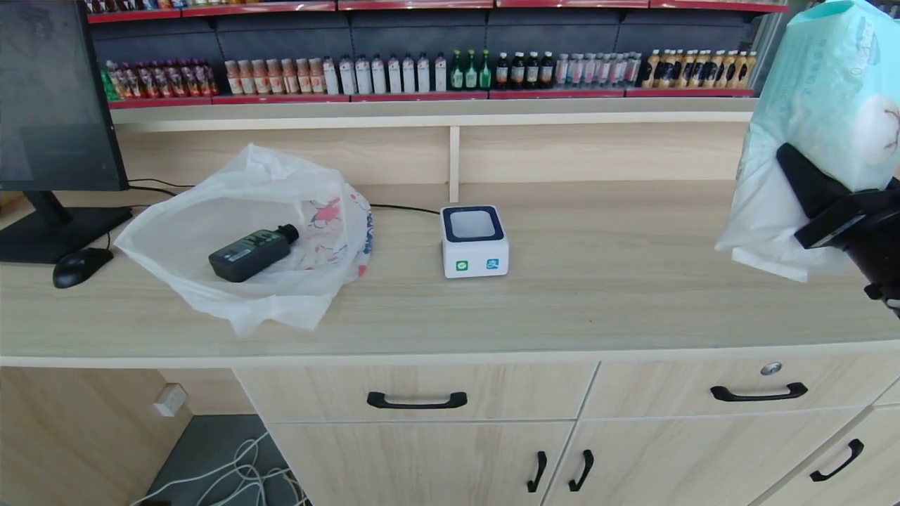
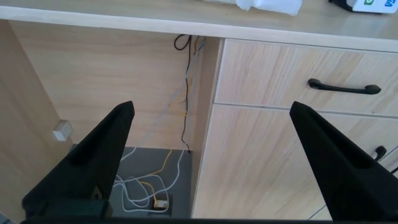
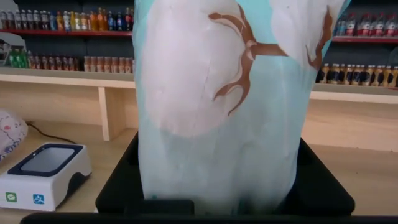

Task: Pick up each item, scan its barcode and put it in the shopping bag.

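Head view: the right gripper (image 1: 815,183) clamps its fingers on the tissue pack (image 1: 823,91), held aloft at 3 o'clock of the scanner (image 1: 474,241). The shopping bag (image 1: 176,232) lies at its 9 o'clock. I judge the barcode face should meet the scanner window squarely.

Left wrist view: the left gripper (image 2: 211,112) has its fingers spread wide, holding nothing.

Right wrist view: the pack sits pinched between both fingers.

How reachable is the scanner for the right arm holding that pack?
Probably yes: the right gripper holds the tissue pack above the counter, and nothing stands between it and the scanner.
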Motion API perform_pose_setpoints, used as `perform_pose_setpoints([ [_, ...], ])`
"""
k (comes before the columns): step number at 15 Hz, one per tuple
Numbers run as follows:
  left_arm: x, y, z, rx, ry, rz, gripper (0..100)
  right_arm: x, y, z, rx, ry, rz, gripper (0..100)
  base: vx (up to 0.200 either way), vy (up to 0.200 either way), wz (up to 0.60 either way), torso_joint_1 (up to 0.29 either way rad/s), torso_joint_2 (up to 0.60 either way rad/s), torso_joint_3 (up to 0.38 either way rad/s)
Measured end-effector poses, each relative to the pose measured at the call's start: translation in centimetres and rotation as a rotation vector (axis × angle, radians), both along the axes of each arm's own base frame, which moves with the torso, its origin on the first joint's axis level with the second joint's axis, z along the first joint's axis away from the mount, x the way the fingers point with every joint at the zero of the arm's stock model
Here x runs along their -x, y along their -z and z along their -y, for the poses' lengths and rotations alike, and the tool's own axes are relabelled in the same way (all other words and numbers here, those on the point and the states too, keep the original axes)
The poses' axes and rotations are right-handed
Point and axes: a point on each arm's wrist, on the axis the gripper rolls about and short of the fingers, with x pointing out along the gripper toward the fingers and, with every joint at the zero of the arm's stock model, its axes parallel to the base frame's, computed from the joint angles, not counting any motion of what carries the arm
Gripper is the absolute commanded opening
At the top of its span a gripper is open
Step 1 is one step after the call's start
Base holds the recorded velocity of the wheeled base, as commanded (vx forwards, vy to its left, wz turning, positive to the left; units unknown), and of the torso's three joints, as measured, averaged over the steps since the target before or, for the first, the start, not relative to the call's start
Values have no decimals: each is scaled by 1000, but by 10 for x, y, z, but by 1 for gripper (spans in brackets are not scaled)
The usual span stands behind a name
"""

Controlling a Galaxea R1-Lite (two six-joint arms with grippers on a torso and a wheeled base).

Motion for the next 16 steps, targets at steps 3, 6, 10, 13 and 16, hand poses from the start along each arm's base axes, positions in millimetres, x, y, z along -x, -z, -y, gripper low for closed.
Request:
perform_pose_setpoints([
  [3,0,0,0,2,0,1,100,-1,-2,-2,2,-5,7,0,0,200,0,2,7,4],
  [6,0,0,0,3,0,1,100,2,-6,-14,-23,-22,22,0,0,200,0,1,1,1],
  [10,0,0,0,3,0,1,100,4,-8,-26,-64,-49,26,0,0,200,0,2,2,5],
  [13,0,0,0,3,0,1,100,-2,-9,-29,-67,-56,26,0,0,200,0,5,2,2],
  [16,0,0,0,2,0,1,100,-11,-8,-32,-66,-67,22,0,0,0,0,0,0,0],
])
